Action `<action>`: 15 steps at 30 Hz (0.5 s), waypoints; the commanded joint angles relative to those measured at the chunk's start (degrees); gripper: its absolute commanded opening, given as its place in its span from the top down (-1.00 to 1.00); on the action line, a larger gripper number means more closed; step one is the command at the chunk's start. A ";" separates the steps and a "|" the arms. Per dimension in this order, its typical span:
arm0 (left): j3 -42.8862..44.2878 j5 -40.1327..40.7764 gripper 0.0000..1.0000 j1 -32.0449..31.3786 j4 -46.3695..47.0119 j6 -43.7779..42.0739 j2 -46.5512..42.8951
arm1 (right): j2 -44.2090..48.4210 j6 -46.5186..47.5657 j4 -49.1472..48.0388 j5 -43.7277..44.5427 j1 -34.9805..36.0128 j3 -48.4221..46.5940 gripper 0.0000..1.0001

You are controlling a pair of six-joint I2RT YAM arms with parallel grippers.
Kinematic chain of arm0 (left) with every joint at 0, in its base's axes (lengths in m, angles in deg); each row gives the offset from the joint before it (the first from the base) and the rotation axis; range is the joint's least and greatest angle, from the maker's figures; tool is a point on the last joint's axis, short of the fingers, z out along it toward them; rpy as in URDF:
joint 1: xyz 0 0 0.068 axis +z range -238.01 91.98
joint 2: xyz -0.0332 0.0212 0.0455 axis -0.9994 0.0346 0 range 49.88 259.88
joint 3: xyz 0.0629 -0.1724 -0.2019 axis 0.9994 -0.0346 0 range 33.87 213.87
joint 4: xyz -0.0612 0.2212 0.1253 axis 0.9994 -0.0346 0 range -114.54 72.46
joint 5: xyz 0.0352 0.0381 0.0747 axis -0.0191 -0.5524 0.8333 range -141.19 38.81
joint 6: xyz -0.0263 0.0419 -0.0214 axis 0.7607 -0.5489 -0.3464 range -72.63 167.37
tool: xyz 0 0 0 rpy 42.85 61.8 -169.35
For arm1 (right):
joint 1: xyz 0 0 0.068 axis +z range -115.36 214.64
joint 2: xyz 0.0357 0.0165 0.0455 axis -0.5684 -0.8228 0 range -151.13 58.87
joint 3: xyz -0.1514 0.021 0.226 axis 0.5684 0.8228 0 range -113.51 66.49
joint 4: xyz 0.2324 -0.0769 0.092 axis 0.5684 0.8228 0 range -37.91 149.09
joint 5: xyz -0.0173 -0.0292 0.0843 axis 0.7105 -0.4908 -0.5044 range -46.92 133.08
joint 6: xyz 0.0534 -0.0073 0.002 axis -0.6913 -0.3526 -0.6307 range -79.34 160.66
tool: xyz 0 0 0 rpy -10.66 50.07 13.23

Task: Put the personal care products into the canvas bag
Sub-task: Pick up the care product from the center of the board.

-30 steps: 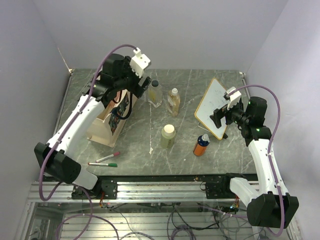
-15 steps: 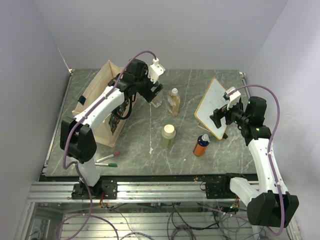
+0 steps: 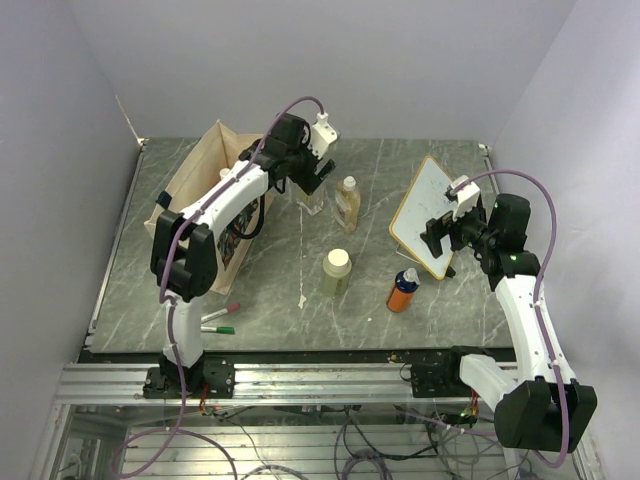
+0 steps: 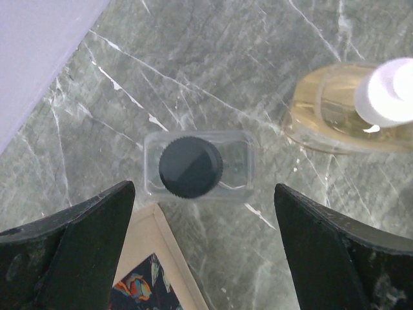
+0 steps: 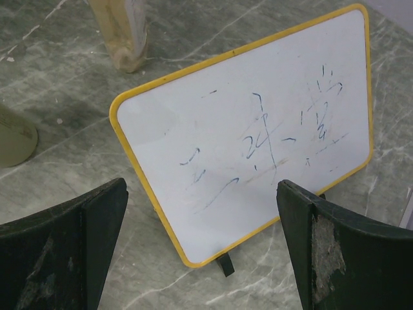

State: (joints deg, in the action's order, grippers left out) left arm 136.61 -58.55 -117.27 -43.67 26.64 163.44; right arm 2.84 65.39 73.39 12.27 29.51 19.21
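Top external: left claw [image 3: 314,183] moved off bag [image 3: 196,182], over clear bottle [image 4: 190,166].

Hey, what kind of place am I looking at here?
Probably a robotics lab test cell: left arm and right arm bolted to an aluminium rail, plain walls boxing in the marble-look table.

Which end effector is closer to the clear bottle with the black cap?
Left. The left end effector hangs open directly above the clear bottle. The right end effector is across the table, facing the whiteboard.
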 commanded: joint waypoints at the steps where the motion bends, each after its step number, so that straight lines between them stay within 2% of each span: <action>1: 4.50 1.48 -0.99 -0.25 1.37 1.28 3.02 | -0.03 1.00 -0.39 1.33 0.15 0.53 -0.99; 10: 7.84 1.40 -0.99 -0.03 -0.10 2.05 7.03 | -0.85 1.64 -0.30 2.46 0.20 0.61 -0.99; 15: 9.11 -4.17 -0.99 2.35 -1.70 5.22 8.74 | -1.20 1.77 -0.33 2.75 0.20 0.62 -0.99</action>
State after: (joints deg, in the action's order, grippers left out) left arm 143.03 -58.07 -116.66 -44.48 28.96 170.72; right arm 1.88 66.44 73.39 14.28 29.51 19.32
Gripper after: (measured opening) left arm 0.997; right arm 0.996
